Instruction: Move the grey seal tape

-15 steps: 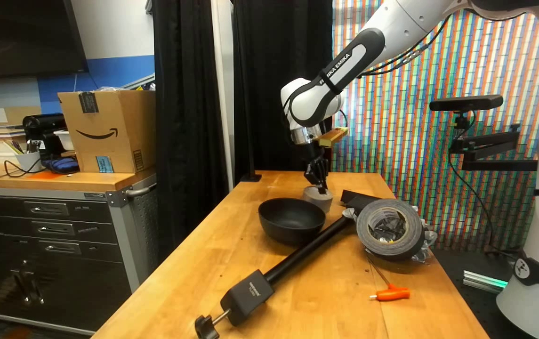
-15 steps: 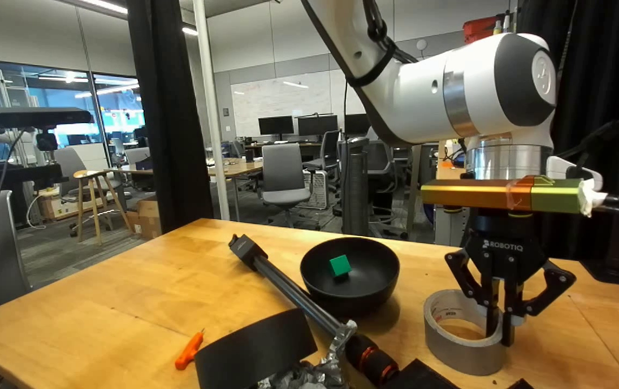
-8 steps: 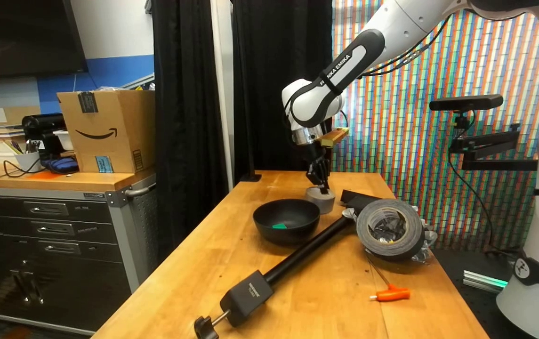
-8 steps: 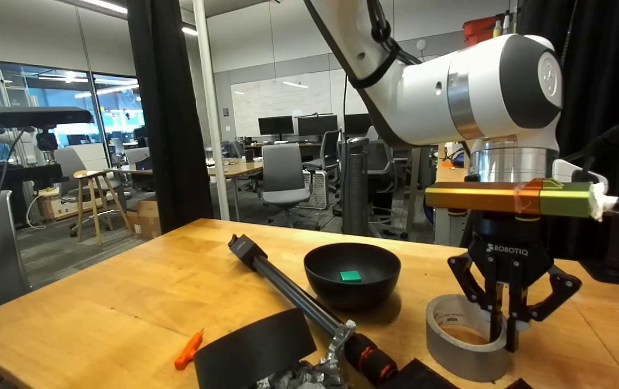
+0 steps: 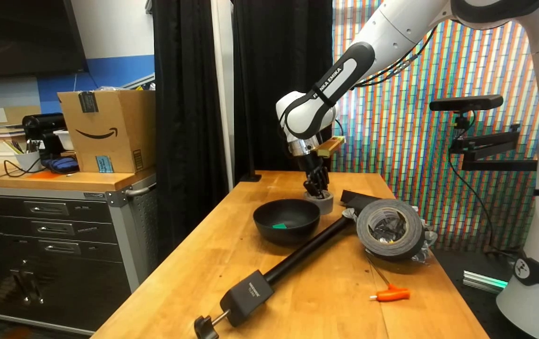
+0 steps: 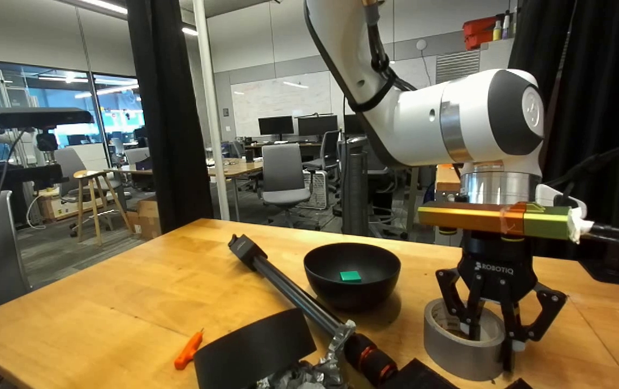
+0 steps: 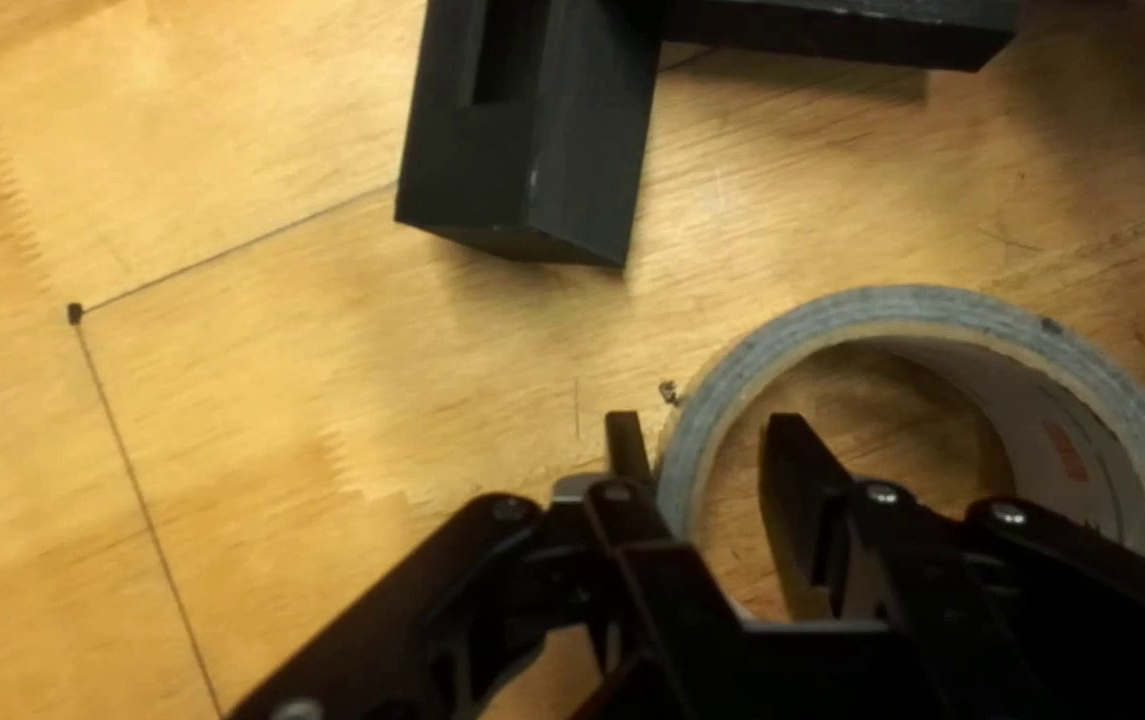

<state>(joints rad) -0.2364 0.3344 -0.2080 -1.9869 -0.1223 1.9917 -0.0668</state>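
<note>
The grey seal tape [image 6: 458,356] lies flat on the table, its hole facing up, in both exterior views. My gripper [image 7: 704,416] straddles the near part of its wall, pointing down, with one finger inside the hole and one outside. The jaws stand apart; in the wrist view a gap shows between the inner finger [image 7: 800,480] and the tape wall, while the outer finger is close to the rim, contact uncertain. The inner fingertip is hidden behind the tape in an exterior view.
A black bowl [image 6: 352,302] with a green block [image 6: 350,276] in it stands close beside the tape. A long black clamp bar [image 5: 307,252] crosses the table. A large black roll [image 5: 370,230] and an orange-handled tool [image 5: 393,294] lie farther along. A black bracket [image 7: 532,150] sits near the tape.
The jaws have parted, and the hand has come lower over the tape wall. The tape has shifted slightly. The bowl has rocked from a tilt to upright, and its green block lies flat.
</note>
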